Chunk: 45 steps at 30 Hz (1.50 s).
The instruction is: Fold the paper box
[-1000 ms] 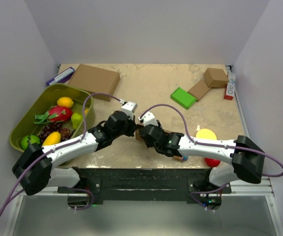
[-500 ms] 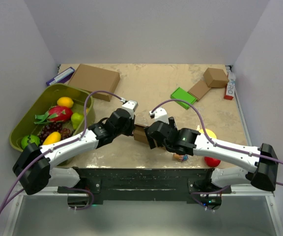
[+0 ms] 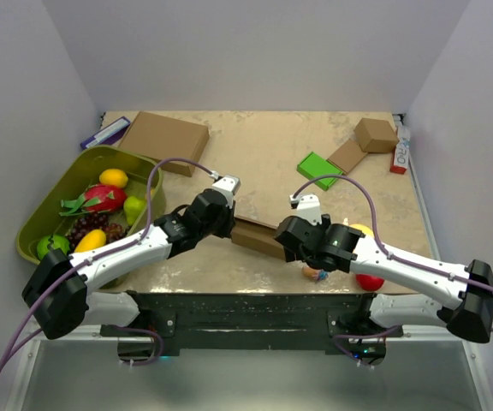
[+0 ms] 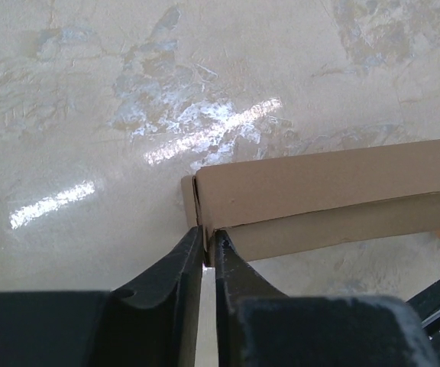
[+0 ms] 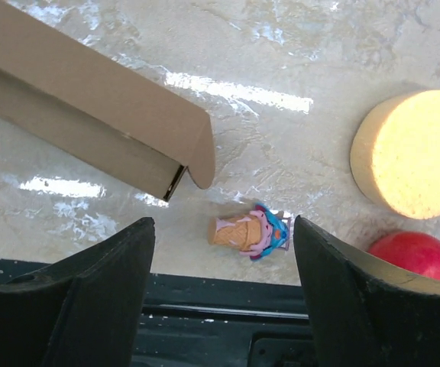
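The paper box [image 3: 255,236] is a slim brown cardboard box lying slantwise near the table's front edge, between my two arms. In the left wrist view its left end [image 4: 327,183] sits right at my left gripper [image 4: 207,238], whose jaws are nearly together and pinch the thin end flap. My right gripper [image 5: 221,223] is wide open with nothing between its fingers. It hovers just off the box's right end [image 5: 82,95], whose rounded tab sticks out, and a toy ice cream cone [image 5: 247,229] lies below it.
A green bowl [image 3: 41,218] of fruit stands at the left. A larger brown box [image 3: 166,141] lies at the back left. A green block [image 3: 319,169] and a small brown box [image 3: 376,134] lie at the back right. A yellow disc [image 5: 407,153] and a red ball [image 5: 418,256] sit by the right arm.
My right gripper has let go of the box, opened wide and drawn back to the right. More of the box's length shows now. The left arm has hardly moved.
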Motion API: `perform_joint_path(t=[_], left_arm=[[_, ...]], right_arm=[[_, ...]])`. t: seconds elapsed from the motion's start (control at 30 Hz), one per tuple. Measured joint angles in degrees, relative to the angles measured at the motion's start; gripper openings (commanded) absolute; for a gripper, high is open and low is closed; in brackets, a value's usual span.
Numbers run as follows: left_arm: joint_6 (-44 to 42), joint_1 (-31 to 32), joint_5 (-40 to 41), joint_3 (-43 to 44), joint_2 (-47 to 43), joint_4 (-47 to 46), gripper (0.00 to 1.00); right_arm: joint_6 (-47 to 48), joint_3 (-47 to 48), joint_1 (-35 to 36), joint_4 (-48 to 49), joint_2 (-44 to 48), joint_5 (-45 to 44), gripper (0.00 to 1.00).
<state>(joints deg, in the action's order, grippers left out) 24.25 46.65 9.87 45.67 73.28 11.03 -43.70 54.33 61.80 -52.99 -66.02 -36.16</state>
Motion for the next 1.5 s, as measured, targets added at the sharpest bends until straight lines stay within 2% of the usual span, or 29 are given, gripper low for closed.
perform_joint_path(t=[0.13,0.3,0.43,0.83,1.07,1.3,1.5], left_arm=[[0.0,0.0,0.0,0.0,0.0,0.5,0.28],[-0.4,0.0,0.0,0.0,0.0,0.0,0.29],[-1.0,0.0,0.0,0.0,0.0,-0.9,0.24],[-1.4,0.0,-0.3,-1.0,2.2,-4.1,0.17],[-2.6,0.0,-0.4,-2.2,2.7,-7.6,0.01],[-3.9,0.0,-1.1,-2.5,4.1,-11.0,0.0],[-4.3,0.0,-1.1,-2.5,4.3,-11.4,0.0]], right_arm=[[-0.4,-0.1,-0.5,0.3,-0.6,-0.4,0.68],[-0.4,-0.1,-0.5,1.2,-1.9,-0.4,0.59],[-0.5,-0.3,-0.8,2.3,-2.2,-0.4,0.52],[0.3,-3.7,-3.8,8.3,-4.3,-0.4,0.37],[0.7,-4.5,-4.6,9.9,-6.7,-0.4,0.23],[1.1,-4.5,-5.0,10.6,-6.7,-0.4,0.06],[2.3,-2.9,-6.1,9.8,-8.1,0.9,0.02]])
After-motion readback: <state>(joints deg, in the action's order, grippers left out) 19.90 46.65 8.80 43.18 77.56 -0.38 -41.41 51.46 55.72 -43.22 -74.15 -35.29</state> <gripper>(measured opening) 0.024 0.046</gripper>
